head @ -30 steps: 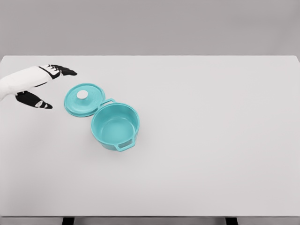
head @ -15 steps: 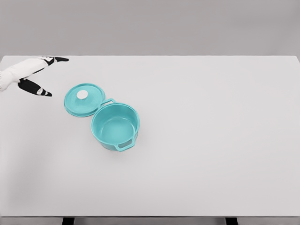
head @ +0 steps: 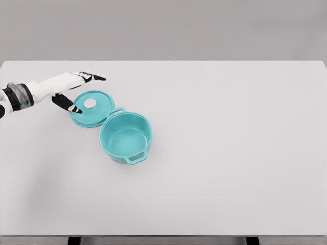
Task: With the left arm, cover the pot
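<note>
So the teal pot (head: 125, 138) sits open on the white table (head: 230, 153), nothing covering it yet. Its teal lid (head: 92, 108) lies flat just beside the pot, at the pot's upper left, touching or nearly touching the rim. The left hand (head: 71, 92) is right at the lid's far-left edge, fingers spread, holding nothing. Basically everything's left: grab the lid by the white knob (head: 90, 103), lift, set it on the pot.

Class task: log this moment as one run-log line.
left hand: open, at lid's left edge | lid: on table, against pot | pot: uncovered
</note>
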`<action>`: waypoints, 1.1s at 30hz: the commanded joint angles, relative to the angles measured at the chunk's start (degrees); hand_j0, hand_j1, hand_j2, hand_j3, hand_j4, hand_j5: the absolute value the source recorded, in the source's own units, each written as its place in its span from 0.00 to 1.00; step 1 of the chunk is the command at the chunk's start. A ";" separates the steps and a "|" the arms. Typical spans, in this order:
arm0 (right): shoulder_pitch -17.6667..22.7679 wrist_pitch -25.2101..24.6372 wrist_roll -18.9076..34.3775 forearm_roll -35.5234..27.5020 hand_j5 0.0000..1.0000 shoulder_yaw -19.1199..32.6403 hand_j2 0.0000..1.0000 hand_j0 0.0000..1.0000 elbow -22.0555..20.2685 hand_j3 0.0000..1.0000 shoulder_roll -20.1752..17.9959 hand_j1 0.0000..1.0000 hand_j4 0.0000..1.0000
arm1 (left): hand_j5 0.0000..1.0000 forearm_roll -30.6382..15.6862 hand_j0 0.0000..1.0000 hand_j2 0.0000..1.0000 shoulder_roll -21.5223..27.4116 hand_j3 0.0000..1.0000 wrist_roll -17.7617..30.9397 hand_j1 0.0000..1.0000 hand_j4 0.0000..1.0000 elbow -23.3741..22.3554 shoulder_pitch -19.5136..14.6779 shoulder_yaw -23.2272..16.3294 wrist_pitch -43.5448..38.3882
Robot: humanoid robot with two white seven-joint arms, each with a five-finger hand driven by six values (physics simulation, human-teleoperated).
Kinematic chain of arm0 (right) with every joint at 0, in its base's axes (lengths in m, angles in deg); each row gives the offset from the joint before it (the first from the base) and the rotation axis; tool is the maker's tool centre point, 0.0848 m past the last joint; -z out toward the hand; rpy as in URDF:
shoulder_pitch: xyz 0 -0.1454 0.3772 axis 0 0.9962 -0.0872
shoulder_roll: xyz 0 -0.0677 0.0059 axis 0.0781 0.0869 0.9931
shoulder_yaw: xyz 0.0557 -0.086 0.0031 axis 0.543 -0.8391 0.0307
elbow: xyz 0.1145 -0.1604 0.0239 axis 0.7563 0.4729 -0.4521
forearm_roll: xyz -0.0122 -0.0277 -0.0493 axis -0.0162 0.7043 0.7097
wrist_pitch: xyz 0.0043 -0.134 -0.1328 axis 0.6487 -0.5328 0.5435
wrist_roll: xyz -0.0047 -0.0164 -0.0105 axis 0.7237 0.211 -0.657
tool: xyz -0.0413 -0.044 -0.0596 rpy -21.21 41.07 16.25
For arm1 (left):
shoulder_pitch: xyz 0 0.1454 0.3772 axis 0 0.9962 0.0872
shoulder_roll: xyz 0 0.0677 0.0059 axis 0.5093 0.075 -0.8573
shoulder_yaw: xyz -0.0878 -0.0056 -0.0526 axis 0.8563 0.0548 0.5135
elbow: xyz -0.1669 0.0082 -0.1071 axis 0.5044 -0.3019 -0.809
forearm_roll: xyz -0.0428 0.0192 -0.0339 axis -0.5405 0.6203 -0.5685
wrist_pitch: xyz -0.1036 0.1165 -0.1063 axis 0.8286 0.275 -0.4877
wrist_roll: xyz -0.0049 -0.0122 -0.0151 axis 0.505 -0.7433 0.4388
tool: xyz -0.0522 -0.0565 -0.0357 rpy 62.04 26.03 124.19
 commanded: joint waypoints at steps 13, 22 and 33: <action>0.00 0.00 0.05 0.03 1.00 0.01 1.00 1.00 0.00 1.00 0.00 1.00 1.00 | 0.80 -20.51 0.80 0.80 -0.01 0.80 -4.39 0.80 0.80 -7.17 0.26 -11.71 -0.10; 0.00 0.00 -0.04 0.03 1.00 0.01 1.00 1.00 0.00 1.00 0.00 1.00 1.00 | 0.76 -20.42 0.76 0.76 -1.16 0.76 -0.78 0.76 0.76 -6.65 -0.26 -11.01 -0.10; 0.00 0.00 -0.04 0.03 1.00 0.01 1.00 1.00 0.00 1.00 0.00 1.00 1.00 | 0.58 -20.16 0.58 0.58 -1.86 0.58 -1.13 0.58 0.58 -7.35 -0.26 -11.71 -0.10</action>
